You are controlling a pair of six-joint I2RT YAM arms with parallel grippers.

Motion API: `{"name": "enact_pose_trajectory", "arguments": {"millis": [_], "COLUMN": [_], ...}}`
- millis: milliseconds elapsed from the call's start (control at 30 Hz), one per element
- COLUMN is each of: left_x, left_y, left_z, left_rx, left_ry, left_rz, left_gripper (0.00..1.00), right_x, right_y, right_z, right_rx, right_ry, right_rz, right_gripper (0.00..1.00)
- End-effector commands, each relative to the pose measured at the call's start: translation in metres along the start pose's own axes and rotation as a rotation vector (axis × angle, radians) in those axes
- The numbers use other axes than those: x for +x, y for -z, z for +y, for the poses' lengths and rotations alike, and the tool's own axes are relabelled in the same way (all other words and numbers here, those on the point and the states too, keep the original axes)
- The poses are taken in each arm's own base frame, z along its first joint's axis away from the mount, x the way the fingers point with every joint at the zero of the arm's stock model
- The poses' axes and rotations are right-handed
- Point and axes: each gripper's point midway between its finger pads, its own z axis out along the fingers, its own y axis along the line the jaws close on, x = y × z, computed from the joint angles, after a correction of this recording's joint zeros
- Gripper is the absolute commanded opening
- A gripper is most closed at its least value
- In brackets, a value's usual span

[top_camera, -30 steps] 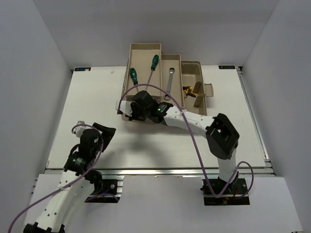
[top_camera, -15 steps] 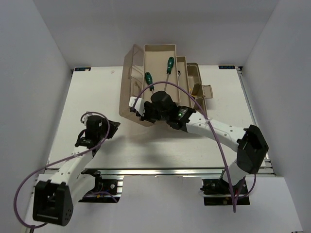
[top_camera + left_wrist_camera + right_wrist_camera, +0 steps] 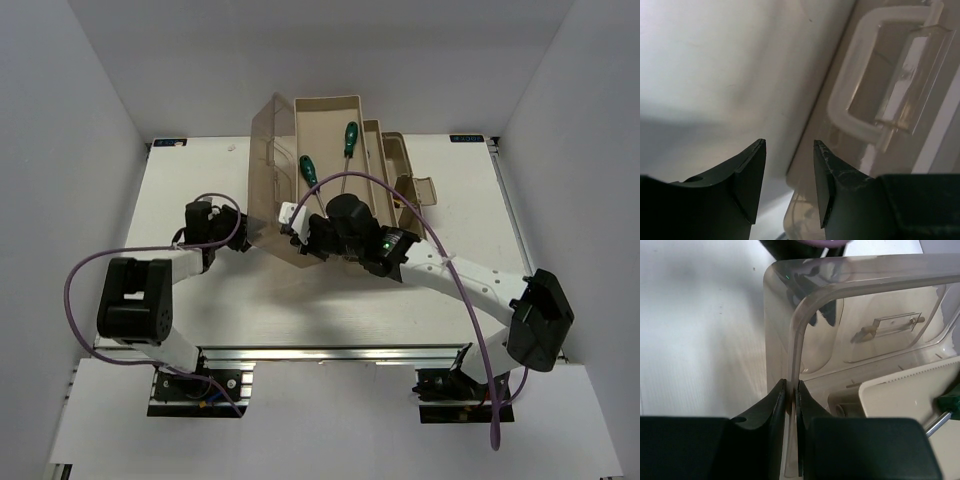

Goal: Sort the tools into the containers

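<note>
**Top view.** The toolbox (image 3: pixel 405 160) stands at 12 o'clock on the worktop (image 3: pixel 200 190). Its top tray (image 3: pixel 325 115) holds the near screwdriver (image 3: pixel 307 168) and the far screwdriver (image 3: pixel 350 135). No tool lies loose on the worktop. The wrench and hex keys cannot be made out, so their placement cannot be confirmed. Judgement: sorting is largely complete and the box remains to be closed. The lid (image 3: pixel 265 170) stands raised at the box's 9 o'clock side. The right pincer (image 3: pixel 300 237) is at the lid's 6 o'clock edge and the left pincer (image 3: pixel 238 228) is just beside the lid at 8 o'clock. There is open room from 9 to 10 o'clock; the two arms crowd the 6 to 8 o'clock side.

**Left wrist view.** The left pincer (image 3: pixel 789 185) is narrowly parted and holds nothing. The white handle (image 3: pixel 840 107) lies ahead at 1 o'clock, apart from the fingers. Bare worktop (image 3: pixel 715 65) lies at 10 o'clock.

**Right wrist view.** The right pincer (image 3: pixel 791 400) is clamped on the rim of the lid (image 3: pixel 850 330). The tray (image 3: pixel 900 395) and one screwdriver (image 3: pixel 951 402) sit at 3 o'clock. The worktop (image 3: pixel 700 330) lies at 9 o'clock.
</note>
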Motion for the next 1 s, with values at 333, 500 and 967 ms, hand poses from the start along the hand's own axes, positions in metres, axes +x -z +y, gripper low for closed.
{"name": "enact_pose_trajectory", "arguments": {"millis": [333, 500, 967], "left_x": [0.0, -0.003, -0.002], "left_y": [-0.036, -0.042, -0.04], "left_z": [-0.06, -0.074, -0.082], "left_rx": [0.239, 0.288, 0.339], "left_ry": [-0.038, -0.042, -0.022], "left_rz": [0.218, 0.252, 0.271], "left_gripper": [0.52, 0.52, 0.53], "right_x": [-0.112, -0.092, -0.085], "right_y": [0.053, 0.044, 0.082], "right_z": [-0.018, -0.011, 0.004], "right_rx": [0.08, 0.059, 0.039], "right_ry": [0.086, 0.08, 0.107], "right_rz": [-0.408, -0.351, -0.346], "right_gripper": [0.02, 0.27, 0.56]}}
